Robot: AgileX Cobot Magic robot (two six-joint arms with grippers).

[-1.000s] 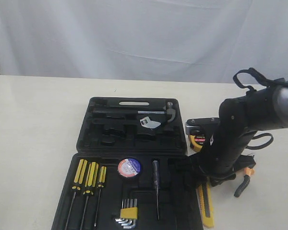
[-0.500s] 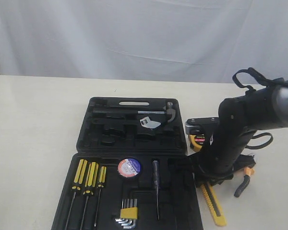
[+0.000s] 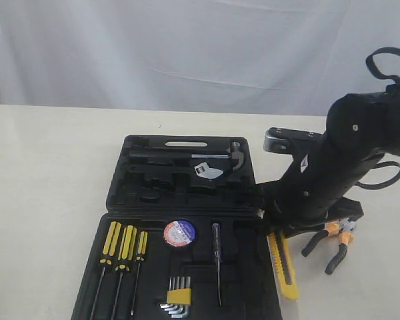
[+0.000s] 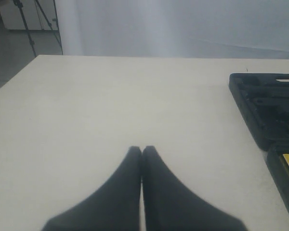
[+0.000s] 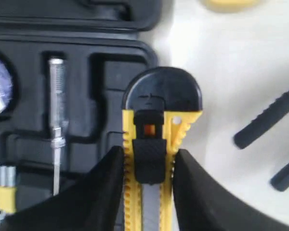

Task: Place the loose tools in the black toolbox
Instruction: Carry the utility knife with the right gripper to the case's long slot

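Gripping the yellow-black utility knife (image 3: pixel 284 265) by its sides, my right claw (image 5: pixel 148 161) is closed snug on it, just over the black toolbox (image 3: pixel 117 193) edge. On the claw's side away from the box, the pliers (image 3: pixel 330 245) lie on the table (image 3: pixel 47 173), not touching. Inside the box sits the tape roll (image 3: pixel 179 233). My left claw (image 4: pixel 142 150) is pinched shut, tips touching.

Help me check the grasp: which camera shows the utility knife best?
Right wrist view: the utility knife fills it, between the fingers of the right gripper. Exterior view: small, partly behind the arm. Left wrist view: not visible.
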